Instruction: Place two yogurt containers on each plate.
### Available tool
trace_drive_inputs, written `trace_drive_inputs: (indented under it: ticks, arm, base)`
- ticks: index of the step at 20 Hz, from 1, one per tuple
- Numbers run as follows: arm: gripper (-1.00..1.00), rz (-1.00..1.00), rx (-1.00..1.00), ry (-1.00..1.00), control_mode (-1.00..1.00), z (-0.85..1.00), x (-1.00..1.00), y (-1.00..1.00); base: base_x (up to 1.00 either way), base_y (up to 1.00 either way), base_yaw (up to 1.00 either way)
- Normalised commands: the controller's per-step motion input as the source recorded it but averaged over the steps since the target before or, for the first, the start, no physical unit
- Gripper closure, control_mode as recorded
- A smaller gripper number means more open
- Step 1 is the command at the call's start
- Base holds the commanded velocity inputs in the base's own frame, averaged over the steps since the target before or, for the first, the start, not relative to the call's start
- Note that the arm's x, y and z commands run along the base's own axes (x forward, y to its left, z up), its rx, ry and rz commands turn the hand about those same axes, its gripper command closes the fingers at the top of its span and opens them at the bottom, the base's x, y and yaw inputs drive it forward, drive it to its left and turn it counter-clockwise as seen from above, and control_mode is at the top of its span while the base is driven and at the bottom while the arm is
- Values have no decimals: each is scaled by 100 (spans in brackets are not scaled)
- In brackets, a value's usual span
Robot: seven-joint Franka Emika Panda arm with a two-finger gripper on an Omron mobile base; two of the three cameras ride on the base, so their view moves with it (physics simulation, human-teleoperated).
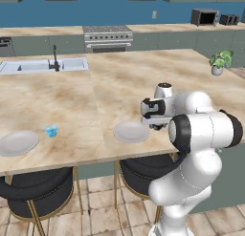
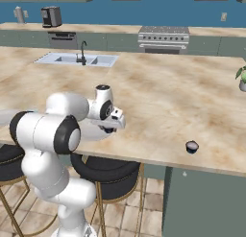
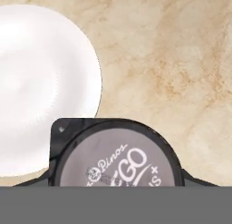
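Gripper (image 1: 155,126) clamps a dark yogurt cup (image 3: 120,157) just beside a bare plate (image 3: 41,82).

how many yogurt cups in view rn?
3. Light blue cup beside the left plate; dark cup near the counter's right front edge; dark cup at the gripper, beside the right plate. Arm may hide more.
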Motion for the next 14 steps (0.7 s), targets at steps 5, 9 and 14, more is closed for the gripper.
trace_drive_inputs:
  ticks: [5, 9, 14]
  arm:
    - [100, 0, 0, 0, -100, -3, 0, 99]
    - [100, 0, 0, 0, -100, 0, 8, 75]
    - [100, 0, 0, 0, -100, -18, 38, 32]
  base:
    - [0, 0, 0]
    - [0, 0, 0]
    - [0, 0, 0]
